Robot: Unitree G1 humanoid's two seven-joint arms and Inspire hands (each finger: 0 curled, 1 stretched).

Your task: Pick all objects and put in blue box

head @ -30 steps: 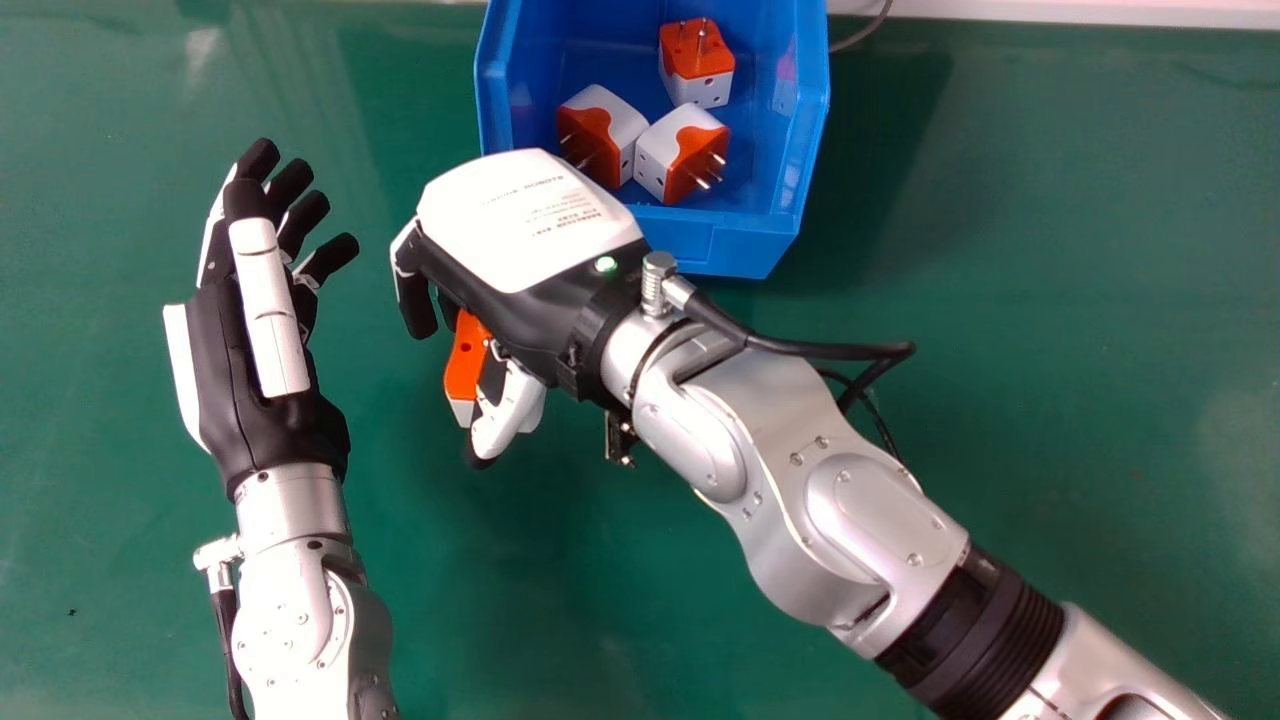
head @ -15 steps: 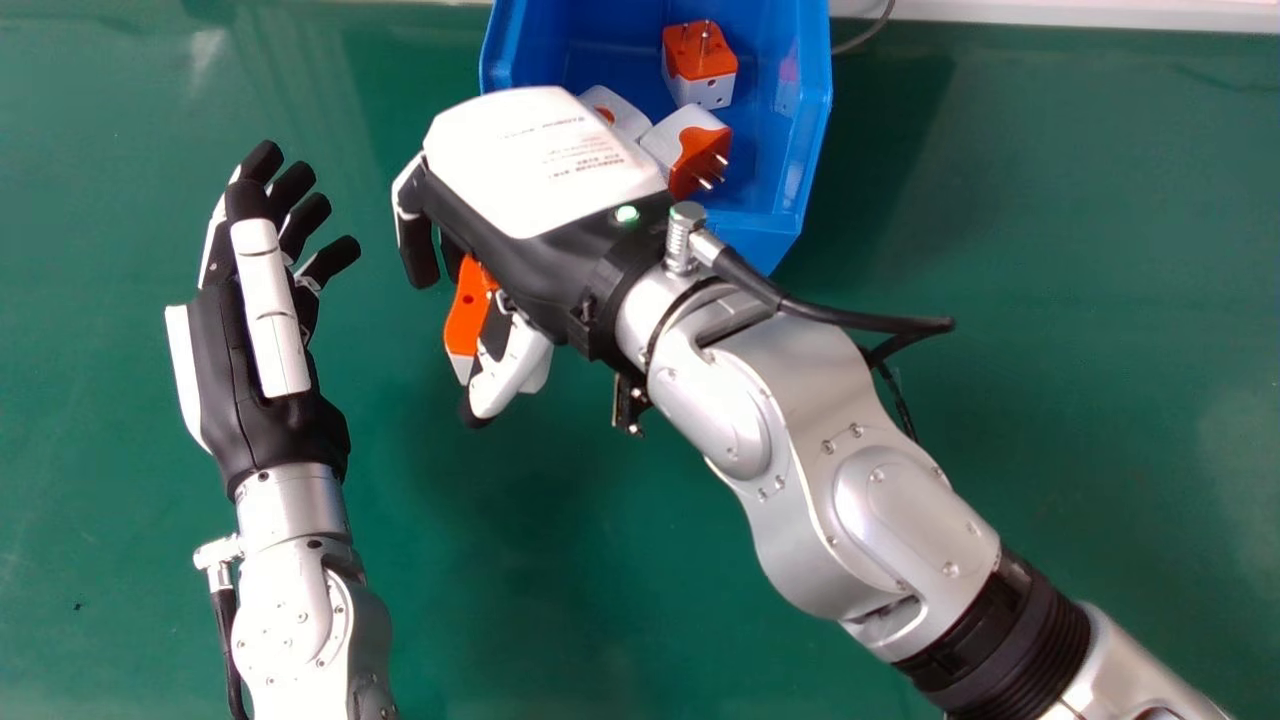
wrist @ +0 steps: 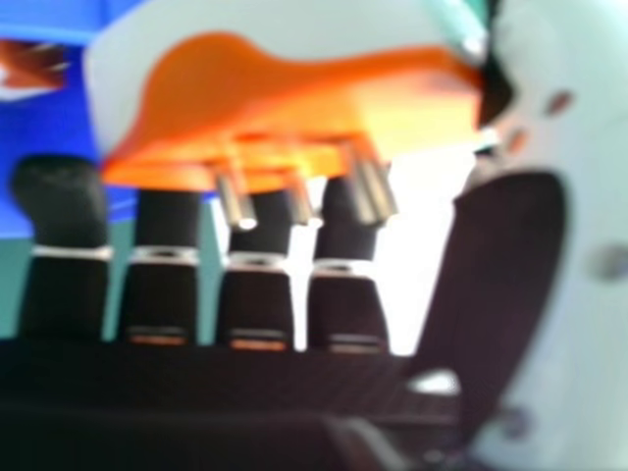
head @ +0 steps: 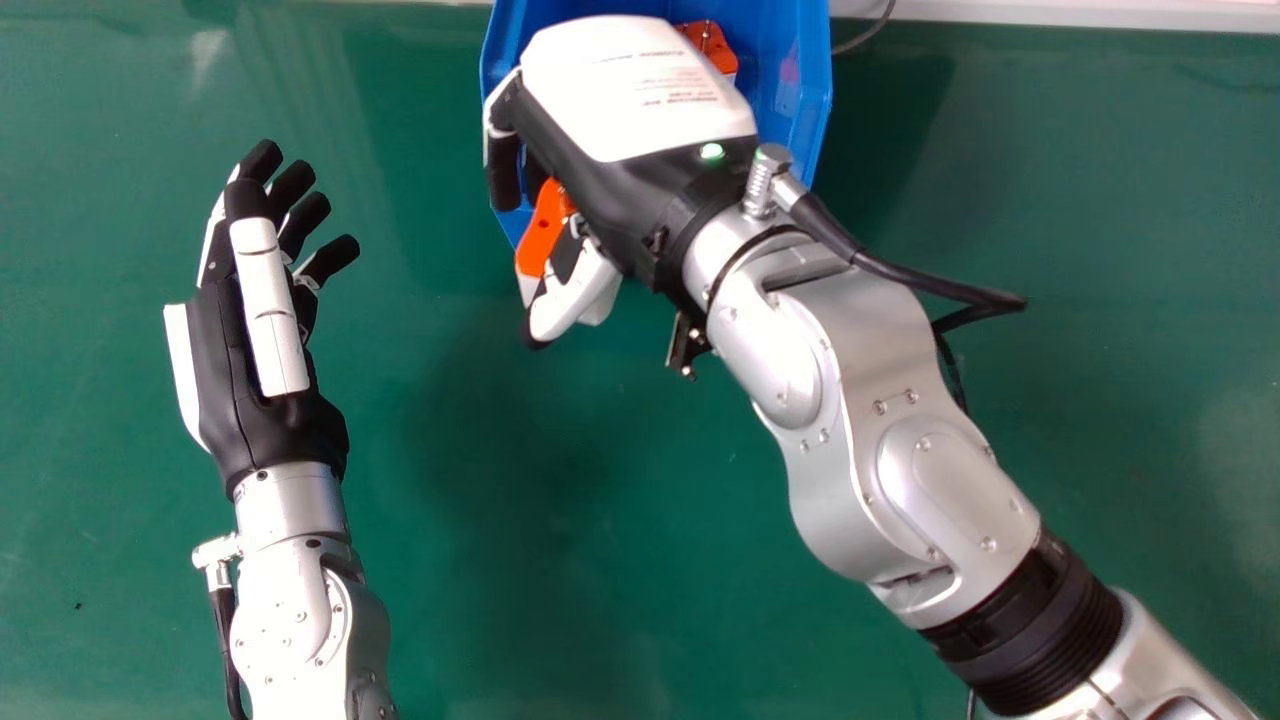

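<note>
My right hand is over the near part of the blue box in the head view, its fingers and thumb closed on an orange and white plug adapter. That adapter hangs by the box's near left corner. In the right hand view, the adapter lies between the fingers and thumb of my right hand, metal pins showing. Another orange adapter is inside the box, partly covered by the hand. At the left, away from the box, my left hand is held open and empty.
A green table lies under both arms. Behind the box runs a pale edge, with a dark cable beside the box's far right side. The silver right forearm crosses the table from the lower right.
My right hand has moved forward and to the right with the adapter, from the box's near left side to over it, covering adapters seen inside before. The left hand has stayed still.
</note>
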